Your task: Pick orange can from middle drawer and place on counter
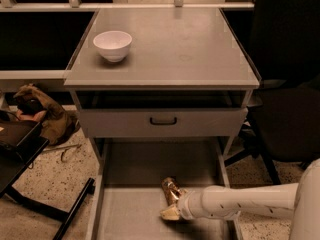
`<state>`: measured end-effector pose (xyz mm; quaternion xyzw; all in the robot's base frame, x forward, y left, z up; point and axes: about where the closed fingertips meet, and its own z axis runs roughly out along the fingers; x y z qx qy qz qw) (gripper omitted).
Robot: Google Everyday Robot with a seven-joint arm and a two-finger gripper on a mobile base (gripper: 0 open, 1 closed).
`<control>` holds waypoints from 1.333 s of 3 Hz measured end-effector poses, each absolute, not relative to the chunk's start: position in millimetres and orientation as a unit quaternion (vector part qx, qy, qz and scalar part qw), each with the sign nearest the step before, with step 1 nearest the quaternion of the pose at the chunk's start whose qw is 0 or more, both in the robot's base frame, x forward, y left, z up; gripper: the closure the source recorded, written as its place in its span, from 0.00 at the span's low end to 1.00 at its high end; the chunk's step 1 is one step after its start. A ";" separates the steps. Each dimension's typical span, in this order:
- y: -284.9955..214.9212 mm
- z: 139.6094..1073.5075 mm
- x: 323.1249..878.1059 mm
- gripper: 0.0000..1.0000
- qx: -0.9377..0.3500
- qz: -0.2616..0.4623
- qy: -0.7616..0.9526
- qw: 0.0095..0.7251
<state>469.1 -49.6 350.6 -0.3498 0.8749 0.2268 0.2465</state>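
Observation:
The orange can (170,188) lies on its side on the floor of the open middle drawer (130,214), pulled out at the bottom of the view. My gripper (171,208) comes in from the right on a white arm (240,202). It is low in the drawer, right against the near side of the can and covering the can's lower part. The counter (180,49) is the grey top of the cabinet above.
A white bowl (113,45) sits on the counter's left part. The upper drawer front with its black handle (163,120) is closed. A dark chair (285,109) stands to the right. A brown bag (37,111) and a black stand (30,149) are on the left.

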 end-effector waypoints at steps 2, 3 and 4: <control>-49.6 356.9 469.2 0.88 -0.350 0.227 0.875 0.246; -49.6 357.0 469.2 1.00 -0.350 0.227 0.875 0.246; -49.6 359.0 469.2 1.00 -0.350 0.227 0.875 0.246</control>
